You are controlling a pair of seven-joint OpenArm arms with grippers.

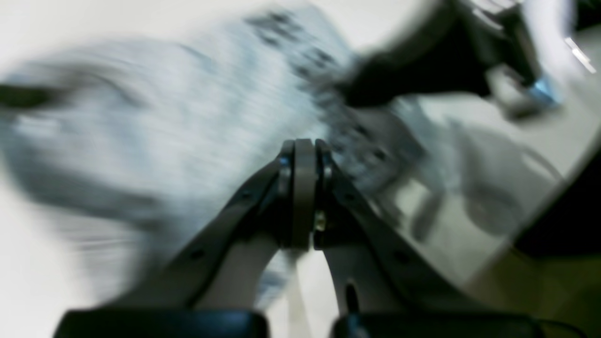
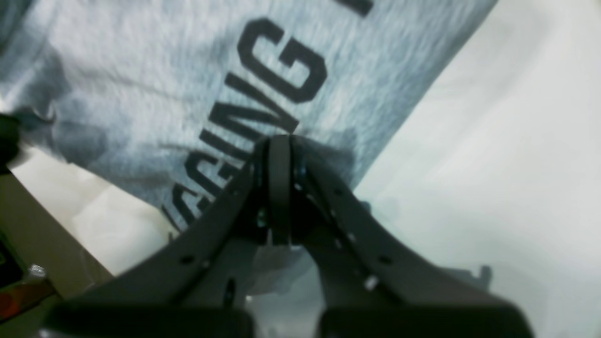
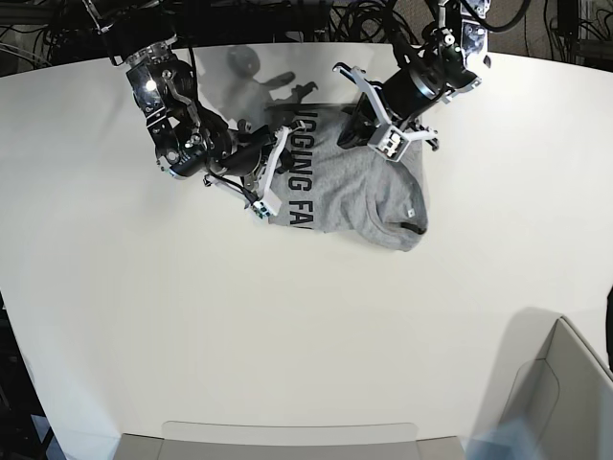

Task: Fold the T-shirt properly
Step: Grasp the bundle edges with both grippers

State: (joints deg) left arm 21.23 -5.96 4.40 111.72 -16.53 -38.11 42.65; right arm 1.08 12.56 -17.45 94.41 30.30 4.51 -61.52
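The heather-grey T-shirt (image 3: pixel 354 187) lies bunched at the back middle of the white table (image 3: pixel 192 335), with its black lettering facing up. My right gripper (image 3: pixel 285 158) is at the shirt's left edge beside the letters. In the right wrist view that gripper (image 2: pixel 279 140) is shut, and the T-shirt (image 2: pixel 141 84) puckers at its tips. My left gripper (image 3: pixel 347 132) is at the shirt's top edge. The left wrist view is blurred by motion, and there the left gripper (image 1: pixel 304 143) is shut above the T-shirt (image 1: pixel 164 117). The right arm (image 1: pixel 446 51) shows dark at the upper right.
A cardboard box (image 3: pixel 565 383) stands at the table's front right corner. A grey panel (image 3: pixel 287 441) runs along the front edge. Cables (image 3: pixel 287 14) hang behind the table's back edge.
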